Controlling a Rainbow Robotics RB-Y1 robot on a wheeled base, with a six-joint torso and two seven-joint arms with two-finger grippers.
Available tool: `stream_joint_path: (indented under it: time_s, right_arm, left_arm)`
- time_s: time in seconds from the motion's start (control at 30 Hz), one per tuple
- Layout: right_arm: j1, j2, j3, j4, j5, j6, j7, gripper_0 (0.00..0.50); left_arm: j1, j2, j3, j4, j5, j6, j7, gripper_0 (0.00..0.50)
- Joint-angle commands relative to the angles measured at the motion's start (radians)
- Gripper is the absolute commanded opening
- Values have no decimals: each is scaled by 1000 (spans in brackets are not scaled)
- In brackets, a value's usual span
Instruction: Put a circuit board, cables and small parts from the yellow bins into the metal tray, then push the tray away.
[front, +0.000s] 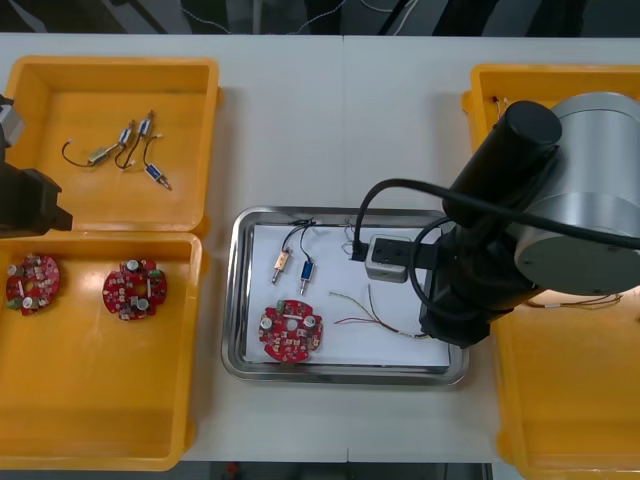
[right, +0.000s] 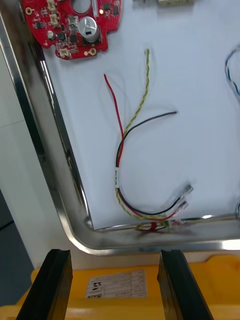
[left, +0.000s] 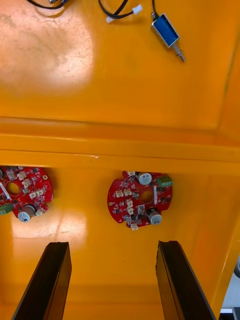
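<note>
From the front, the tray (front: 232, 300) sat mid-surface (front: 290, 120) between the bins (front: 205, 235). It held a board (front: 292, 330), two small parts (front: 283, 265) and a red and yellow cable (front: 375, 315). The right arm (front: 500, 230) hung over its right side, and the left arm (front: 25, 205) was moving over the left bins, where two spare boards (front: 134, 290) and more parts (front: 125, 145) lay. Loading looked nearly done, so the main risk was in the push. Everything lay loose on a smooth floor, and a sharp shove could slide the pieces into a heap or skew the tray toward a bin. In the right wrist view the right gripper (right: 112, 257) stood wide and empty above a bin edge (right: 115, 287), just outside the tray's corner. The cable's plug ends (right: 172, 215) rested against the tray wall, and some strands were mirrored in its shiny metal. A finger set there to push could pinch them or drag them out. A blue and white cable (right: 231, 75) showed at the far side. In the left wrist view the left gripper (left: 112, 250) was wide too, holding nothing, over the near bin with a spare board (left: 141, 199) ahead of its fingers. Closing on it would put a second, unwanted board in play.
</note>
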Motion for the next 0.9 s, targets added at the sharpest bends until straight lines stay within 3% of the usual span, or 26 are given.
stream_joint_path:
  time_s: [0.03,0.33,0.53,0.9]
  right_arm:
    - [-75,51,89,-5,62,-27,69,500]
    - [-95,86,258,-5,179,-89,106,500]
    - [-98,146,365,44,254,-121,95,500]
    - [-98,229,399,121,269,-121,80,500]
  left_arm:
    - [63,44,59,-51,4,7,-137,500]
    - [130,41,81,-96,3,7,-155,500]
    - [146,41,85,-103,-2,7,-161,500]
    - [150,41,85,-102,0,7,-164,500]
